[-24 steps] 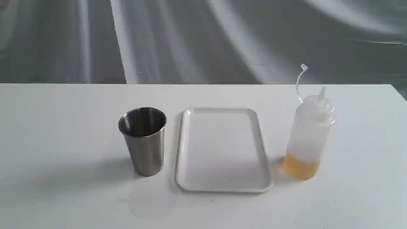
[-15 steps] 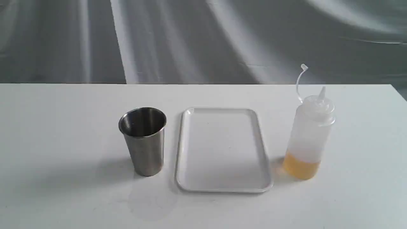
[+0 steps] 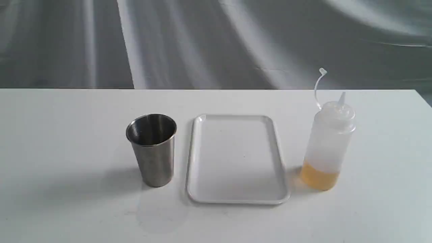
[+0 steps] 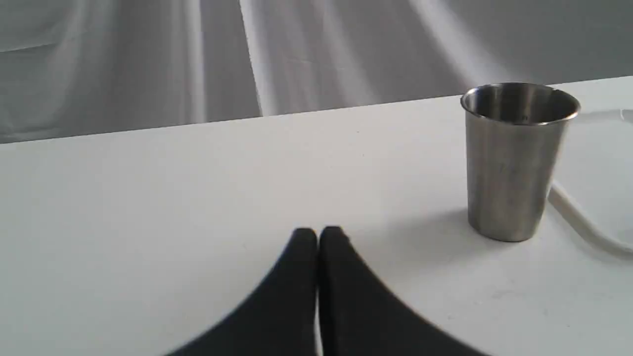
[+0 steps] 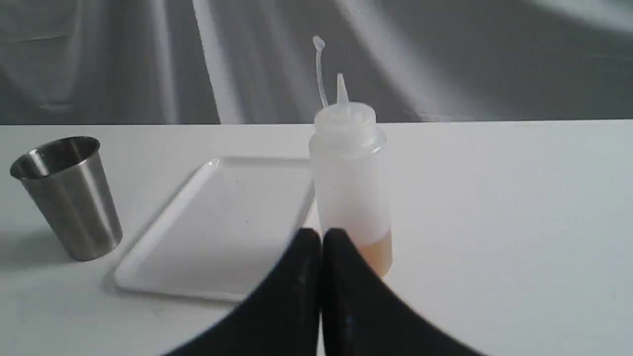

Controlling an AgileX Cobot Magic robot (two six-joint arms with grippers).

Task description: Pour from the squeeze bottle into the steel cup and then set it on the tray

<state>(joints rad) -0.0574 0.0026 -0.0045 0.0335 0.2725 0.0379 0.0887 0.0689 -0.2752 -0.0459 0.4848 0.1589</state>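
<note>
The squeeze bottle (image 3: pixel 329 141) stands upright at the right of the white table, amber liquid low inside, cap strap curling up. The steel cup (image 3: pixel 152 148) stands upright at the left, and the white tray (image 3: pixel 236 199) lies flat between them with nothing on it. Neither arm shows in the exterior view. In the left wrist view my left gripper (image 4: pixel 318 233) is shut and holds nothing, some way short of the cup (image 4: pixel 514 158). In the right wrist view my right gripper (image 5: pixel 321 235) is shut and holds nothing, with the bottle (image 5: pixel 351 173) just beyond its tips.
Grey draped cloth (image 3: pixel 216 44) hangs behind the table's far edge. The table's right edge (image 3: pixel 423 98) runs well clear of the bottle. Bare white tabletop (image 3: pixel 67 202) lies around the three objects.
</note>
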